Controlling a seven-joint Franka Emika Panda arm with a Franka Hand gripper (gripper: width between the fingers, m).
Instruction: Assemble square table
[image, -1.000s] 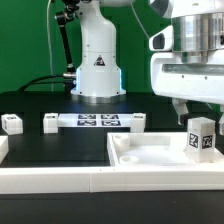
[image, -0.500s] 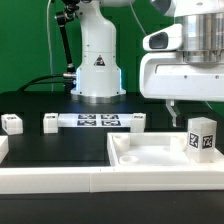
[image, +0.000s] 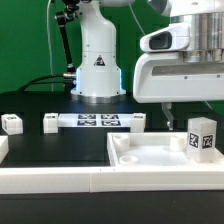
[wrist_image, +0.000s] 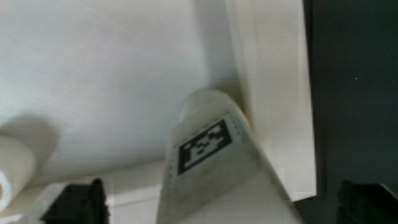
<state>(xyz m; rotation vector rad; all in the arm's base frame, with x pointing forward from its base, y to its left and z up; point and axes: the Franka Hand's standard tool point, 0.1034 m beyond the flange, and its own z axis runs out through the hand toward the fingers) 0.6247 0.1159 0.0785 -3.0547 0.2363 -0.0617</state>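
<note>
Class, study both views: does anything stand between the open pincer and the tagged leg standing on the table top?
Nothing visible does. The pincer hangs open above the leg, which stands upright on the table top beside its rim. In the wrist view nothing crosses the gap between pincer and leg.

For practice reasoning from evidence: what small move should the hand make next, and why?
Probably close on the upright leg. The hand is open, its fingers flank that leg in the wrist view, and it stands in the table top, perhaps not fully fastened.
</note>
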